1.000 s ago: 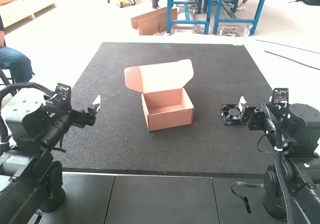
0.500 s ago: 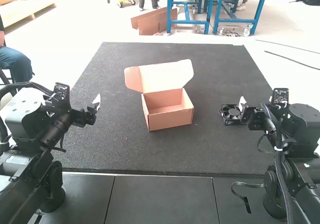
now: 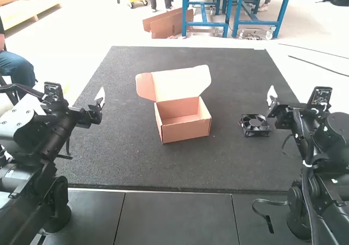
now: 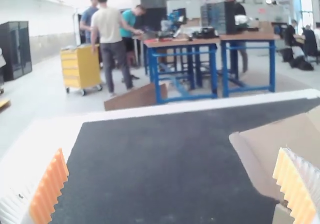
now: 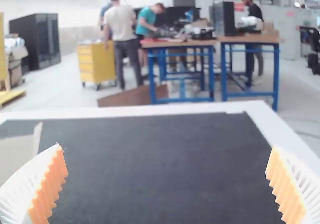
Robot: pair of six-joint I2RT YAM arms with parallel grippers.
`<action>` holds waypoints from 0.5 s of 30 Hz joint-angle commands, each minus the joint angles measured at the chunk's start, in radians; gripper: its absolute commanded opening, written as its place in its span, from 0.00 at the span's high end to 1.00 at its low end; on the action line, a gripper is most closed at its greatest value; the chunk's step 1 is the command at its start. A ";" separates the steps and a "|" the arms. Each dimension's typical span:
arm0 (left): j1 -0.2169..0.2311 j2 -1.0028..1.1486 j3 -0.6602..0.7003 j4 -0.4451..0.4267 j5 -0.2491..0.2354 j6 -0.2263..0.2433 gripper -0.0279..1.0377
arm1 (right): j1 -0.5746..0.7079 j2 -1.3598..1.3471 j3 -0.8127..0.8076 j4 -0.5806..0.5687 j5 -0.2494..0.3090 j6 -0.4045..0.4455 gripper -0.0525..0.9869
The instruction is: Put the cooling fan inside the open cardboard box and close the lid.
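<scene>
The open cardboard box [image 3: 183, 118] stands mid-mat, its lid [image 3: 175, 83] raised at the back. A small black cooling fan [image 3: 255, 125] lies flat on the mat to the box's right. My right gripper [image 3: 272, 104] hovers well above and right of the fan, apart from it. In the right wrist view the right gripper [image 5: 166, 151] is open, orange pads [image 5: 47, 184] wide apart with nothing between them. My left gripper [image 3: 96, 108] hangs over the mat's left edge, well left of the box. In the left wrist view the left gripper [image 4: 171, 156] is open and empty, with the lid [image 4: 280, 139] beside it.
The black mat [image 3: 136, 152] covers the table between the arms, with free room around the box. A loose piece of cardboard [image 3: 163, 22] and blue frames [image 3: 234, 7] stand on the floor beyond the mat's far edge.
The right gripper has lifted; the fan stays on the mat. The left gripper has risen.
</scene>
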 commanded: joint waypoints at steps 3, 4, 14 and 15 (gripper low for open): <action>0.001 0.063 0.145 0.003 -0.023 -0.013 0.06 | -0.012 0.060 0.091 0.012 0.031 0.013 0.07; 0.002 0.093 0.163 0.006 -0.024 -0.013 0.06 | -0.012 0.086 0.114 0.009 0.040 0.013 0.07; 0.007 0.426 0.420 -0.041 -0.070 -0.041 0.06 | -0.012 0.425 0.483 -0.214 0.109 0.032 0.08; 0.005 0.454 0.441 -0.057 -0.078 -0.041 0.06 | -0.012 0.469 0.536 -0.261 0.110 0.050 0.08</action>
